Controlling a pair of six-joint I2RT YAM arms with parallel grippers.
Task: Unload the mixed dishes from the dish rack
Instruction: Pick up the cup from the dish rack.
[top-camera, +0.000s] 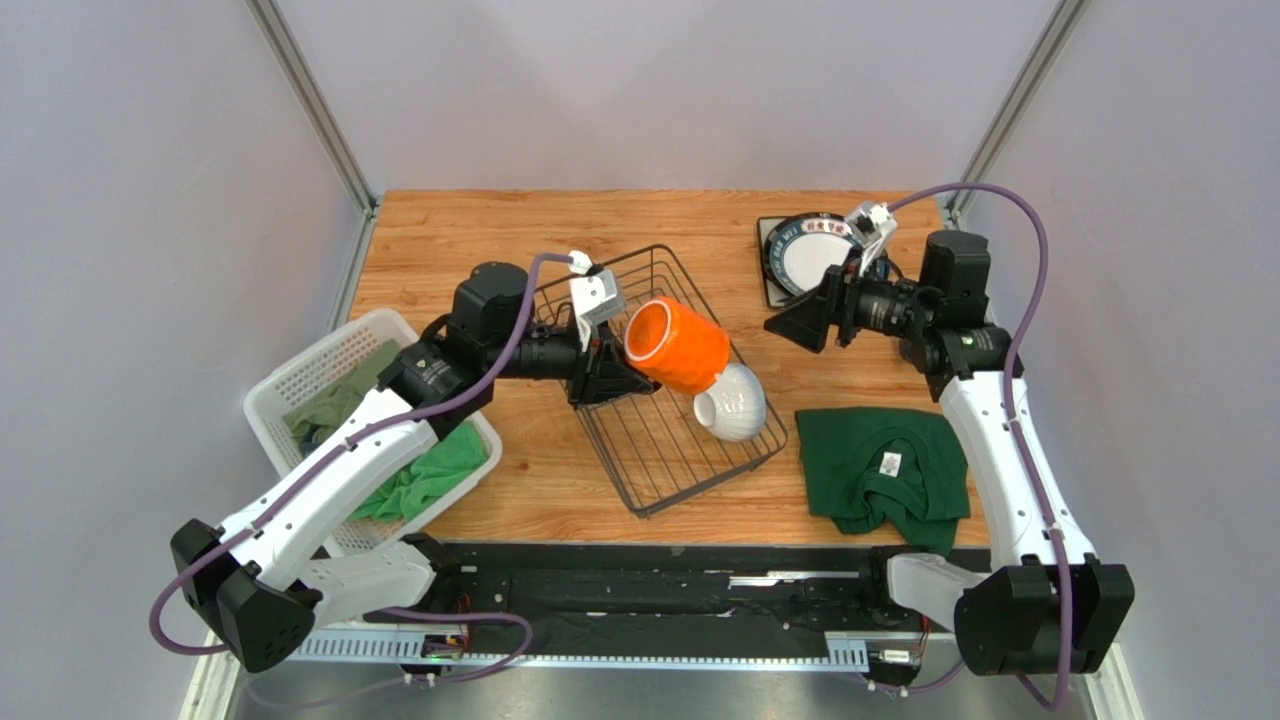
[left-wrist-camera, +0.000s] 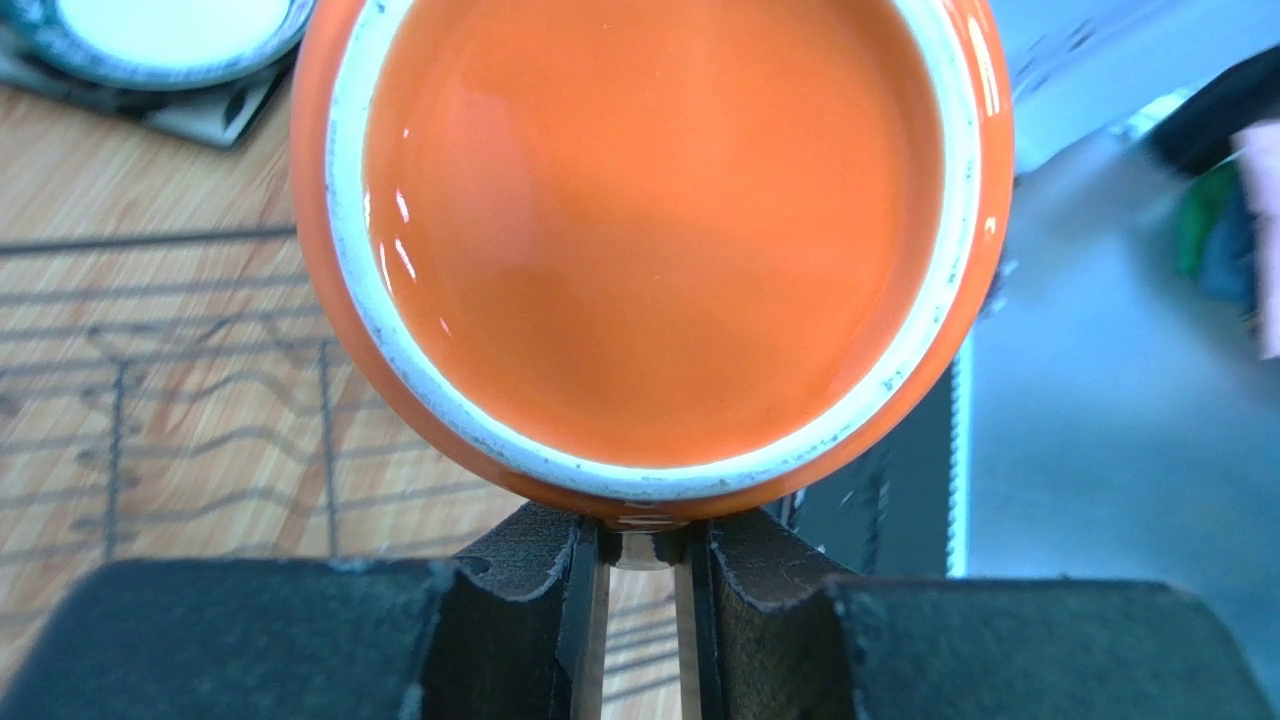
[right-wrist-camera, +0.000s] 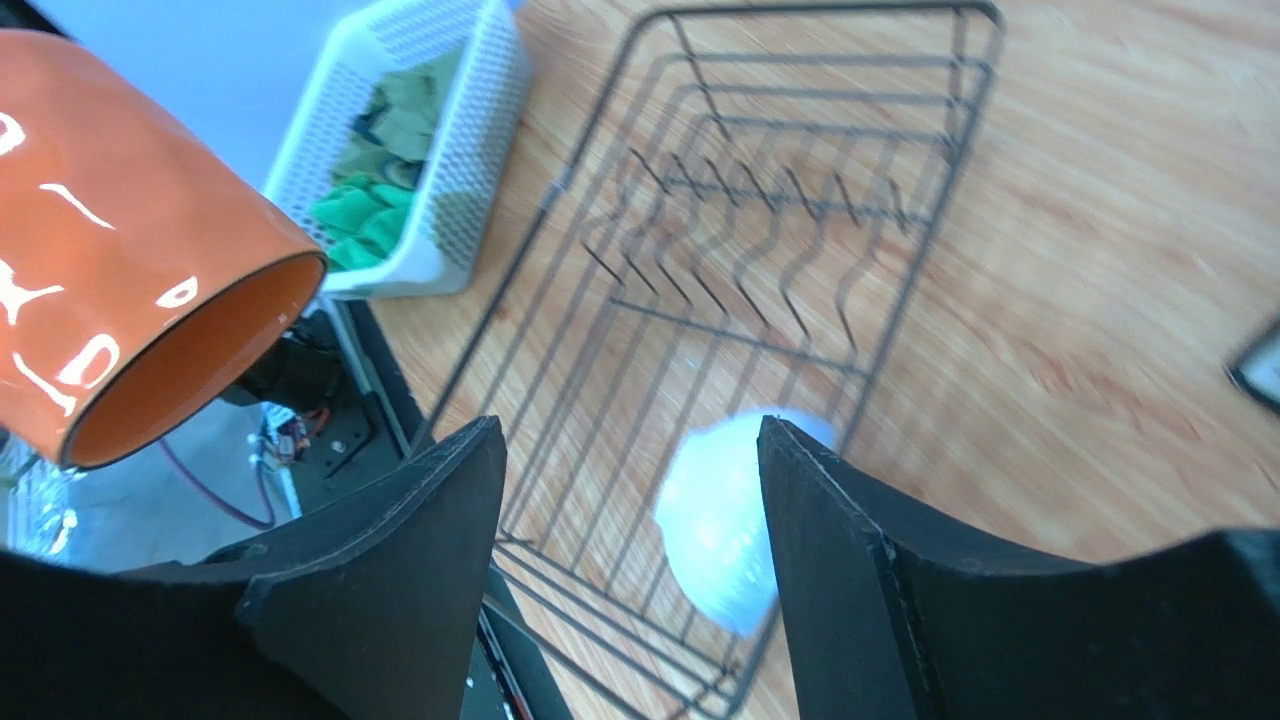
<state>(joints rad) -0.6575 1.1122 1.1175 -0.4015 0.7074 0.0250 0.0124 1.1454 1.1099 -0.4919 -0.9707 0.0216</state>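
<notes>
Over the wooden tabletop (top-camera: 451, 248), the left gripper (left-wrist-camera: 643, 543) had the glossy orange ceramic mug (top-camera: 676, 342) pinched by its handle, tipped clear above the black wire dish rack (top-camera: 649, 458), while the right gripper (right-wrist-camera: 628, 438) gaped empty, probably lining up to take the mug from the left one.

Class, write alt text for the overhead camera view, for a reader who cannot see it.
From above, the left gripper holds an orange mug by its handle over a black wire dish rack, where a white ribbed bowl lies. The right gripper hovers open beside stacked plates on the wooden table.
</notes>
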